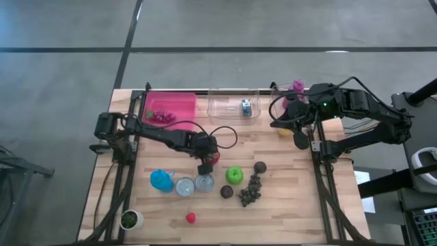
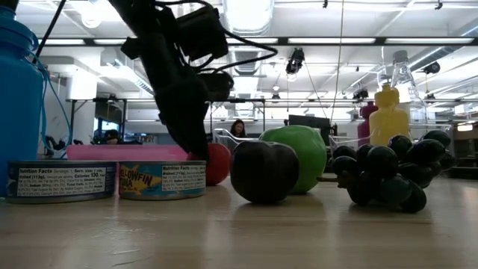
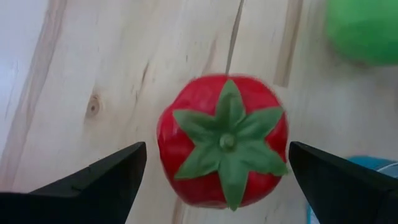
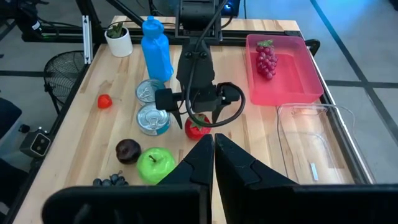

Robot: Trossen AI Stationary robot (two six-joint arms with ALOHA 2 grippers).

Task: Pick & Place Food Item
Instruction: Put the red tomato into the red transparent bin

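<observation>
Tomato (image 3: pixel 222 142) between open left pincer (image 1: pixel 205 166), pink tray (image 4: pixel 303 81) holding grapes (image 4: pixel 267 58), clear bin (image 1: pixel 220 106) perhaps holding a small can (image 1: pixel 246 106)

Bright ceiling lamps (image 2: pixel 246 15) give even light and soft shadows; the tomato (image 3: pixel 222 142) is slightly blurred, the green apple (image 3: pixel 364 28) out of focus.

"Nutrition Facts" panel on the left tin can (image 2: pixel 61 181), "YELLOWFIN TUNA" label on the neighbouring tin can (image 2: pixel 162 180)
</observation>
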